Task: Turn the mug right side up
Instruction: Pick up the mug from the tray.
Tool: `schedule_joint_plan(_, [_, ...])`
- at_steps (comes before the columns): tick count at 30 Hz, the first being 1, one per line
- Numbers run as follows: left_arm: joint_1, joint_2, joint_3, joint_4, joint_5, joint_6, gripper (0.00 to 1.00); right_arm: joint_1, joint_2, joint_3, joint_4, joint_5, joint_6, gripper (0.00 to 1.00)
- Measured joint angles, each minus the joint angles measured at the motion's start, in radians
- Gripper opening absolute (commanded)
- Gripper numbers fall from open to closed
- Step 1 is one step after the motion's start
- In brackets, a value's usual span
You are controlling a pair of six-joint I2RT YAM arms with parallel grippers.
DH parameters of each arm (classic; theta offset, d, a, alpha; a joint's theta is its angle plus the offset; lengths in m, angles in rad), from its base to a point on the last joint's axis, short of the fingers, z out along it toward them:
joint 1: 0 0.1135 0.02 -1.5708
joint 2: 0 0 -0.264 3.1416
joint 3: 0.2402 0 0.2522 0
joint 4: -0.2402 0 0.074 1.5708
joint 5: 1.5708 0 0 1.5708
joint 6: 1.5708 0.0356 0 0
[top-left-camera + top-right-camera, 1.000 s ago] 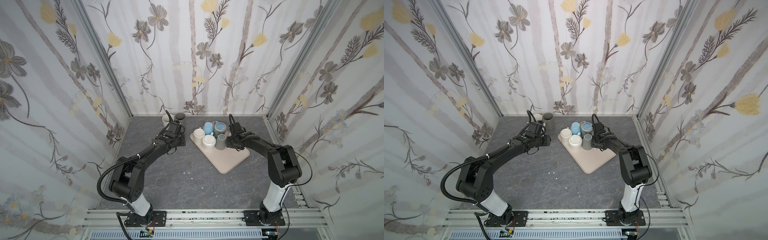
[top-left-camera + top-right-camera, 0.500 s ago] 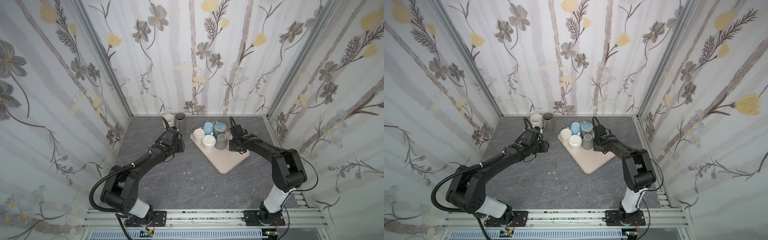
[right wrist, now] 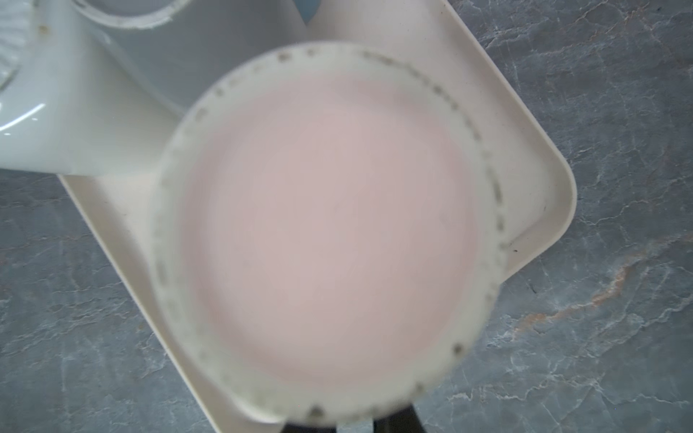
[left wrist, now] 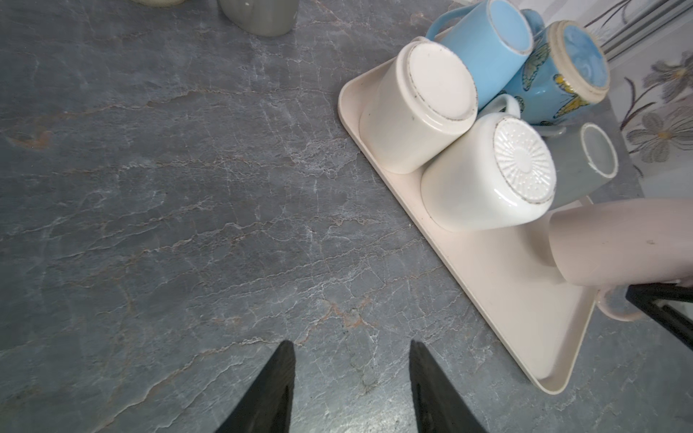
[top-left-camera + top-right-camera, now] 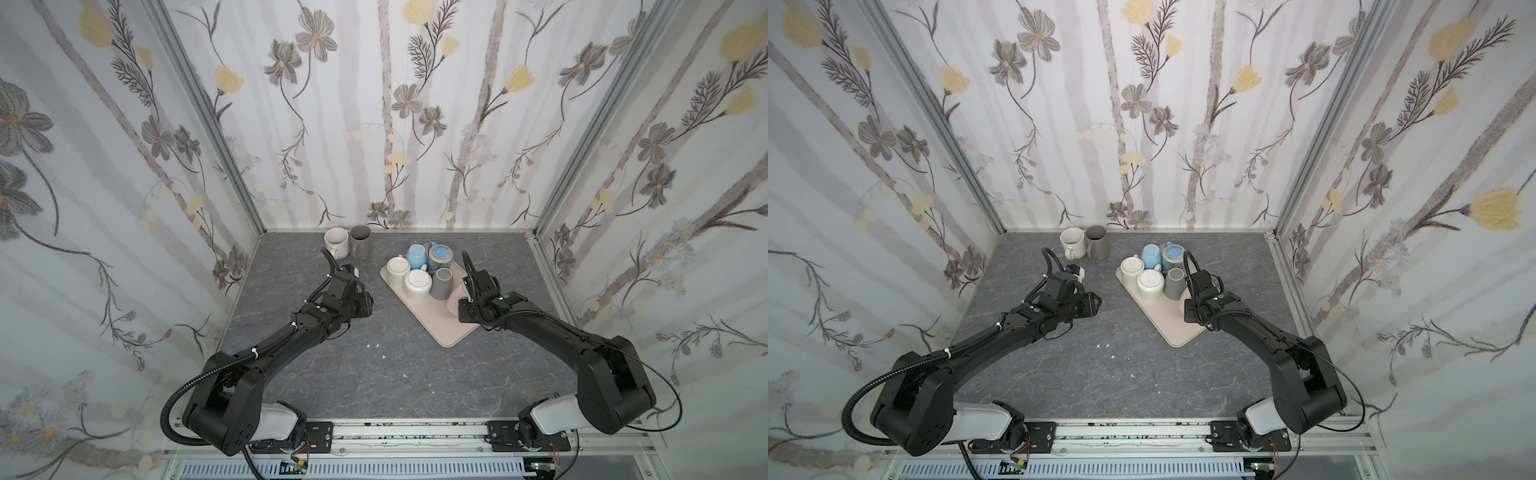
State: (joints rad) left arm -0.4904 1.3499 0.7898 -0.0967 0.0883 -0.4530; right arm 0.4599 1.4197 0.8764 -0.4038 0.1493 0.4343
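You can see the pink mug in the left wrist view, over the end of the cream tray that is nearer to the arm bases. The right gripper has it by the handle, with the fingers closed narrow on it. The mug is not right side up: in the right wrist view its flat pink base faces the camera and fills most of the picture, a little blurred. In the left wrist view the mug is tilted with its mouth toward the tray. It seems lifted a little from the tray floor, but I cannot be sure of this. In both top views the right gripper hides most of the mug.

Your left gripper hangs over the bare grey table beside the tray, its two fingers apart with nothing between them.

On the far part of the tray five other mugs sit bottom up, packed close together: a cream mug, a ribbed mug, a grey mug, a light blue mug and a butterfly mug. By the back wall a white mug and a dark mug stand upright, side by side
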Motion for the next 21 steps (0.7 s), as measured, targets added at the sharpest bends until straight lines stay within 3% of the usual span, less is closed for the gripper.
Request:
schedule_joint_plan(13, [-0.032,-0.101,-0.217,0.295,0.179,-0.207,0.52,0.003,-0.170,-0.224,0.306,-0.211,0.211,0.00])
schedule_joint_plan(21, [-0.102,-0.093,-0.237,0.556,0.305,-0.322,0.58,0.003,-0.242,-0.271,0.483,-0.341,0.327,0.00])
